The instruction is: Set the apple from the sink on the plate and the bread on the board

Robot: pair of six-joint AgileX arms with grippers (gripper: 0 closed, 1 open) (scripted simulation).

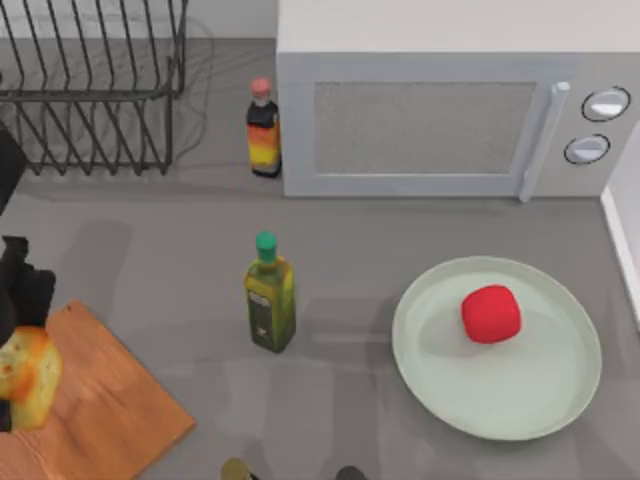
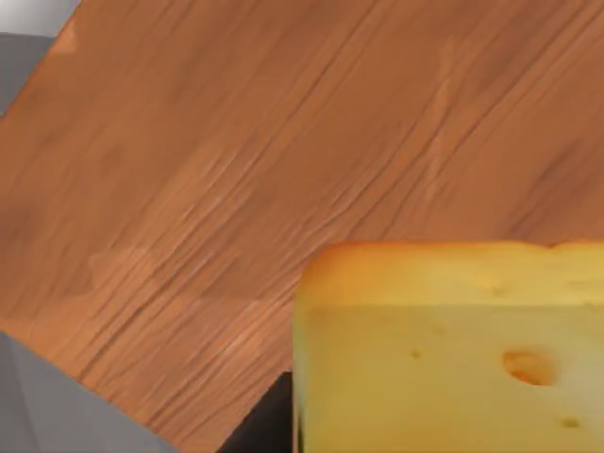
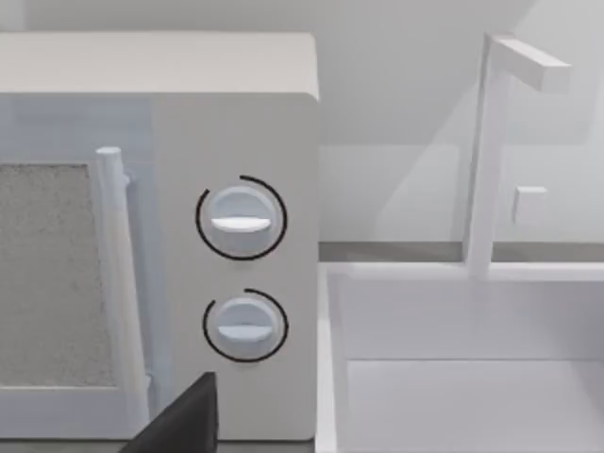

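Now: left gripper (image 1: 14, 345) closed on bread (image 1: 28, 378), held directly over near-left board (image 1: 110, 400), so straight down to place; apple (image 1: 490, 313) on plate (image 1: 560, 390), right.

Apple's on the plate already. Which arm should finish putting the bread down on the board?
Left. Its gripper holds the bread over the board, at the table's left edge.

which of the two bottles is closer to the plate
The green-capped bottle, standing mid-table just left of the plate; the red-capped bottle stands farther back by the microwave.
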